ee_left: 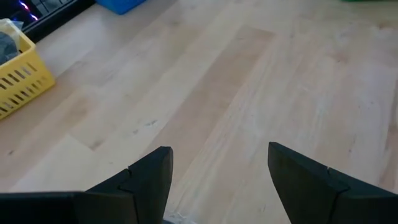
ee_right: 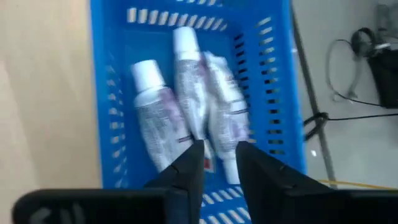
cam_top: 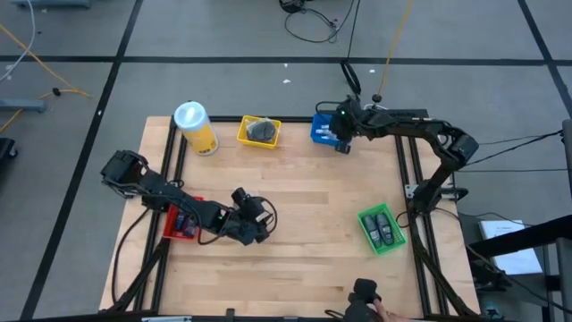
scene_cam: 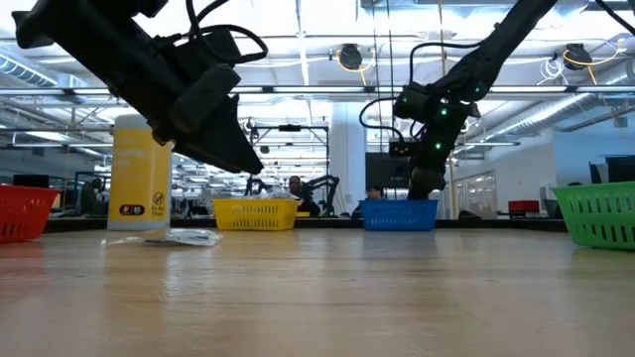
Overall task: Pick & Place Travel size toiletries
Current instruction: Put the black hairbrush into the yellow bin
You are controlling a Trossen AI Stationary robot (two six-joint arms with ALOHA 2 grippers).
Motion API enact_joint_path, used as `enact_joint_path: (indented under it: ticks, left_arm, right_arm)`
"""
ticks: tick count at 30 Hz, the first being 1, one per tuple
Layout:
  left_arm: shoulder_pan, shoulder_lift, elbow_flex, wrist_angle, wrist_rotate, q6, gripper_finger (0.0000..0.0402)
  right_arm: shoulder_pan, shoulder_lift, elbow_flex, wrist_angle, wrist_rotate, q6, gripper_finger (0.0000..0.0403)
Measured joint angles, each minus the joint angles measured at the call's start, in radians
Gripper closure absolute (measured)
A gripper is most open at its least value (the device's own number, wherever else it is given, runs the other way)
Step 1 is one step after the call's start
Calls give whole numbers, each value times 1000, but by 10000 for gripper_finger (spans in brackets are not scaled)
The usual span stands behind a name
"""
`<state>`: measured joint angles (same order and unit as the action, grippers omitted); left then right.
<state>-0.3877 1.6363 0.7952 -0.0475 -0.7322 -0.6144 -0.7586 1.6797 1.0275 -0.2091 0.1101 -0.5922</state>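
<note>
White tubes with purple print lie in the blue bin at the table's far edge. My right gripper hangs over that bin, fingers slightly apart and opening. Grey discs fill the yellow bin. Dark bottles sit in the red bin, and dark grey items lie in the green bin. My left gripper is open above bare wood near the table's middle, holding nothing. My right gripper holds nothing between the two fingers, coming from above into the blue bin. The tubes lie in the bin below the fingers.
A yellow canister with a white lid stands at the far left, with a small pale scrap on the table before it. A dark object sits at the near edge. Bare wood stretches between the bins.
</note>
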Motion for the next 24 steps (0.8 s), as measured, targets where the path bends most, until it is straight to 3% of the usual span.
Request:
enact_joint_path:
  ticks: [7, 10, 13, 19, 24]
  left_arm:
    - [3, -61, 0, -26, 27, 11, 147]
    - [-1, -135, 0, -95, 35, 15, 147]
    - [-9, -228, 1, -222, 36, 11, 147]
    - [10, -416, 1, -582, 116, -168, 147]
    - [100, -493, 1, -770, 293, -195, 147]
  right_arm:
    - [6, -68, 0, 17, 155, 9, 277]
    - [35, -152, 0, 7, 144, 88, 269]
    - [105, -241, -9, 8, 61, 192, 268]
    - [388, -360, -153, 126, -32, 303, 283]
    - [679, -361, -345, 422, -2, 425, 299]
